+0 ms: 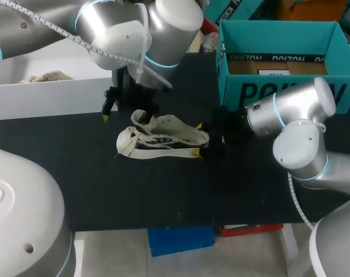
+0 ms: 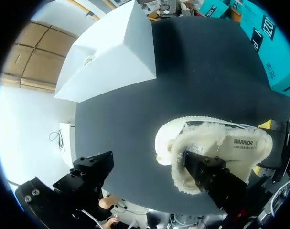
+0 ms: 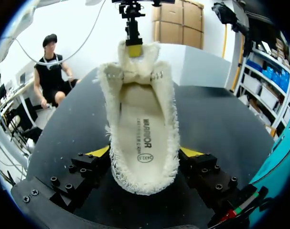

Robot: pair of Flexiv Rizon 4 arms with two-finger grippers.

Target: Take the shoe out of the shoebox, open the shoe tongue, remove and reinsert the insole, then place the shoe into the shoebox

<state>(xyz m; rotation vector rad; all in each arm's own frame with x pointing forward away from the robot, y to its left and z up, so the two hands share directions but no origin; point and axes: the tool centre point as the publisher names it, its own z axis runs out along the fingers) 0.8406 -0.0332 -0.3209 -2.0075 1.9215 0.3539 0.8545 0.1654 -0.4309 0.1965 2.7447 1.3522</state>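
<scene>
A cream fuzzy shoe (image 1: 163,135) lies on the black table (image 1: 163,190), its printed insole (image 3: 144,136) showing inside the opening. My right gripper (image 1: 198,139) holds one end of it, a yellow-tipped finger pressed on each side (image 3: 145,152). At the other end my left gripper (image 1: 125,117) stands wide open. One of its fingers (image 2: 211,176) is at the shoe's (image 2: 216,143) tongue, and the other finger (image 2: 90,174) hangs over bare table well clear of it. The teal shoebox (image 1: 261,95) stands open at the back right.
A white box (image 1: 48,95) sits at the back left, close behind my left arm. The black table has free surface in front of the shoe. The teal shoebox is just behind my right arm's wrist.
</scene>
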